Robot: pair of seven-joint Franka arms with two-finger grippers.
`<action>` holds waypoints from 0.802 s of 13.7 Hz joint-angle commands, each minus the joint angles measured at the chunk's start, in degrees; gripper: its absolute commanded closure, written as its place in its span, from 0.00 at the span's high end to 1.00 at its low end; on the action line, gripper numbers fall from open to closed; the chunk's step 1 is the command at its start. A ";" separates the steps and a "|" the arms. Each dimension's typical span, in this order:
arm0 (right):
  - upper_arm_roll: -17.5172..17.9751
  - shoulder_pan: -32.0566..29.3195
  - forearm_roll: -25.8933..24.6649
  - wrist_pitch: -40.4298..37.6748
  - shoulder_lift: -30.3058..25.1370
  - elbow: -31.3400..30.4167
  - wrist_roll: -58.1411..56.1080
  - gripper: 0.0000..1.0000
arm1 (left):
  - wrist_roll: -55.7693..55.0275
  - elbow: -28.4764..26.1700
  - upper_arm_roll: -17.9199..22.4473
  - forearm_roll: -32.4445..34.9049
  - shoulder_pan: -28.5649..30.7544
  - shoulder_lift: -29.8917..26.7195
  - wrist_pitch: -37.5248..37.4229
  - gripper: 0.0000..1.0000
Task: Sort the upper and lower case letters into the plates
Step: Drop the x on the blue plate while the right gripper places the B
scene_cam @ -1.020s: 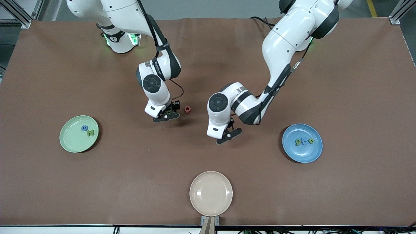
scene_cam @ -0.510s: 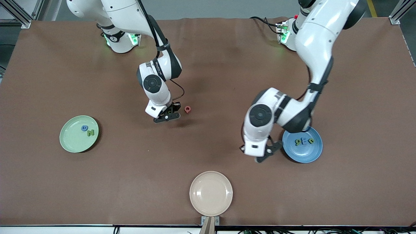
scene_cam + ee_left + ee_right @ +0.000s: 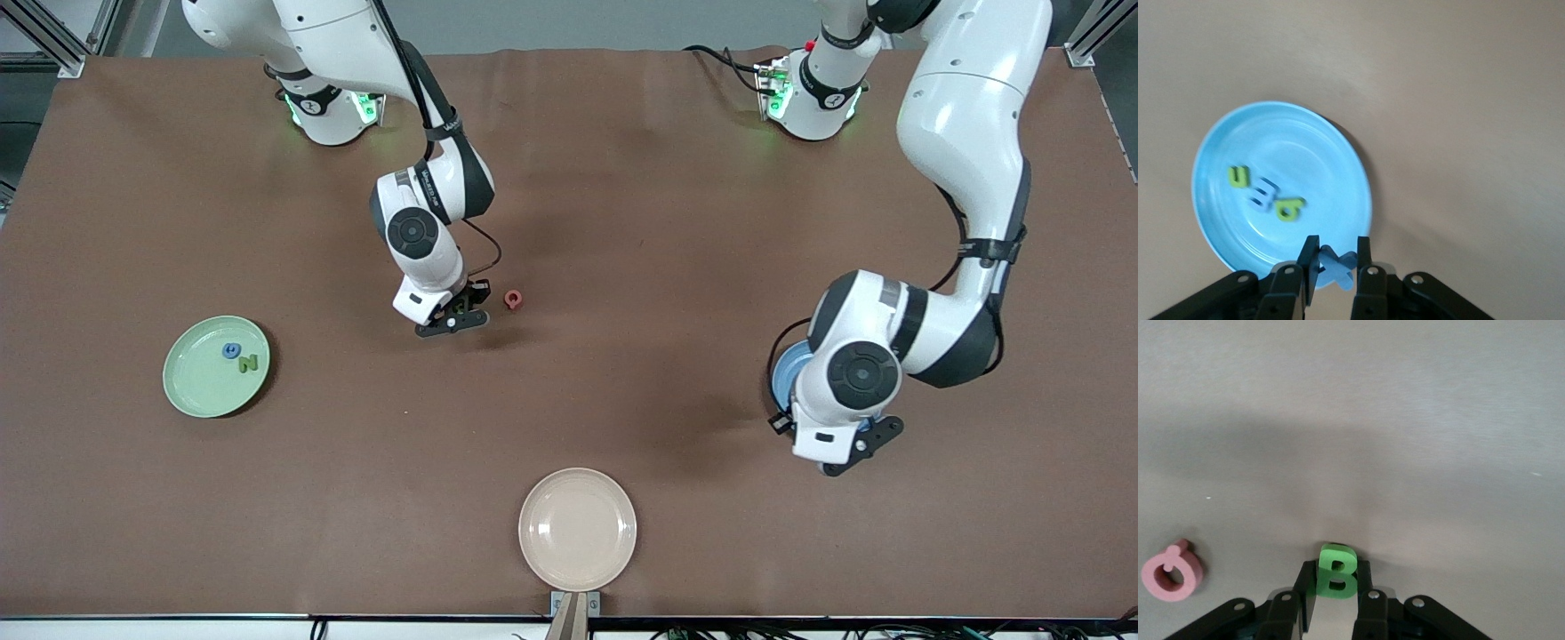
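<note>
Gripping flat letters: green B (image 3: 1336, 571), blue x (image 3: 1336, 268).

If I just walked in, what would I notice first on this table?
Two white robot arms, each pinching a tiny letter. The left gripper holds a blue x over the edge of the blue plate, where three small letters lie. The right gripper is shut on a green B mid-table, beside a pink Q. A green plate with two letters sits toward the right arm's end.

Right arm low, left arm raised, jaws clamped.
</note>
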 commanded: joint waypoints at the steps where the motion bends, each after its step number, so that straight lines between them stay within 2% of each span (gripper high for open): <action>1: -5.17 -1.02 0.32 -6.83 -5.83 -0.48 -6.60 0.12 | 3.85 -1.17 -0.63 -0.48 3.67 -0.33 -0.64 0.01; 3: -12.19 -1.10 0.32 -11.75 -6.19 1.45 -16.69 0.12 | 4.40 -2.05 -0.63 -0.48 5.08 0.46 -0.12 0.06; 4: -16.14 -1.37 0.32 -12.81 -5.75 2.59 -22.75 0.12 | 4.40 -2.23 -0.63 -0.56 5.26 0.81 -0.12 0.20; 5: -18.53 -2.15 0.41 -12.74 -5.57 2.86 -28.46 0.12 | 3.79 -2.23 -0.63 -0.83 5.26 1.51 -0.12 0.42; 6: -19.95 -3.64 0.41 -12.48 -5.57 3.04 -33.48 0.12 | 2.82 -1.97 -0.63 -1.96 5.35 2.22 0.06 0.98; 8: -20.14 -10.65 0.32 -12.38 -5.05 4.88 -42.80 0.12 | 1.24 -1.97 -0.36 -4.08 4.91 2.31 0.15 1.00; 11: -20.05 -18.31 0.32 -12.21 -2.06 7.61 -53.02 0.12 | 2.11 -1.44 -0.27 -2.50 4.29 1.35 -0.46 1.00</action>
